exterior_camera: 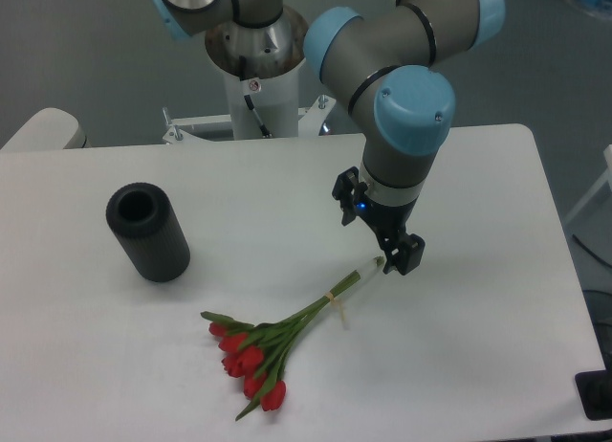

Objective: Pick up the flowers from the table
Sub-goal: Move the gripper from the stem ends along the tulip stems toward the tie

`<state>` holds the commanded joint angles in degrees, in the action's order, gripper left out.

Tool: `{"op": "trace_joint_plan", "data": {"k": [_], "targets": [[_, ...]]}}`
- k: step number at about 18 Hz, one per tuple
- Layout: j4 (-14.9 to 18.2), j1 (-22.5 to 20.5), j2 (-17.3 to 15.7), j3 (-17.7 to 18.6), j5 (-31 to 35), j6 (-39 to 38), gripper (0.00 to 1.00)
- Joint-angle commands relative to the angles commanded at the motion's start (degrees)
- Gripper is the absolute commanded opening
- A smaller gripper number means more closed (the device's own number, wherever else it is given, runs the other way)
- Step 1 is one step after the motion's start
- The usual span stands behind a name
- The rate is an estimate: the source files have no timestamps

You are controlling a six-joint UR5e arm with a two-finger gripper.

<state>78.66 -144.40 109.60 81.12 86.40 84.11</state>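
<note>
The tool (394, 260) hides the stem tips of the flowers (273, 346); its grip state is unclear.

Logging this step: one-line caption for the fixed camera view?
Gripper at the stem end of the flowers lying on the white table, black cylinder nearby.

Arm reaches from its base at 12 o'clock toward frame centre, wrist bent downward. Gripper (394, 258) points down toward 5 o'clock, fingers low; whether open or closed is unclear.
</note>
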Motion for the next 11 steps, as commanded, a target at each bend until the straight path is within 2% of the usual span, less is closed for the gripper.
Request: {"op": "trace_joint_plan", "data": {"k": [5, 11], "targets": [[-0.17, 0.26, 0.09, 0.18, 0.0, -0.09, 1.0], [-0.44, 1.76, 1.67, 0.26, 0.18, -0.26, 1.0]]}}
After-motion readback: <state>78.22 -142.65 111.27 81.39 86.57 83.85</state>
